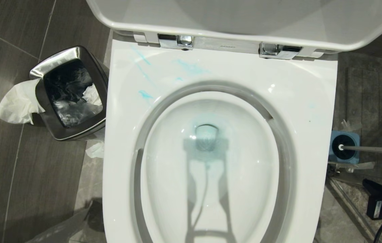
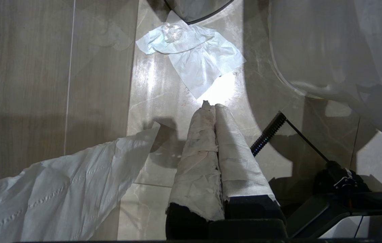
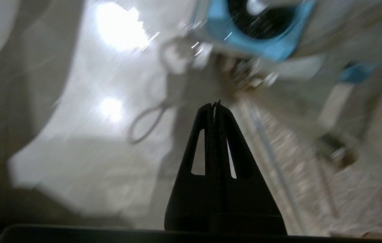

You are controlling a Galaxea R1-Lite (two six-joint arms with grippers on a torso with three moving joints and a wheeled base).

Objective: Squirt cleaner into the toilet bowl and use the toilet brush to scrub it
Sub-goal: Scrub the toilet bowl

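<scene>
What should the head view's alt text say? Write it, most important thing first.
An open white toilet bowl fills the view, turquoise cleaner smeared on its rim. The toilet brush sits in its blue holder on the right; a steel-rimmed bin stands left.

Head view: bright, sharp; overhead light, small glints on the toilet bowl (image 1: 312, 111), a dark shadow falling down its basin. Left wrist view: dim, with a glare patch on the floor tile (image 2: 221, 91). Right wrist view: heavy motion blur; blown-out floor highlights.
</scene>
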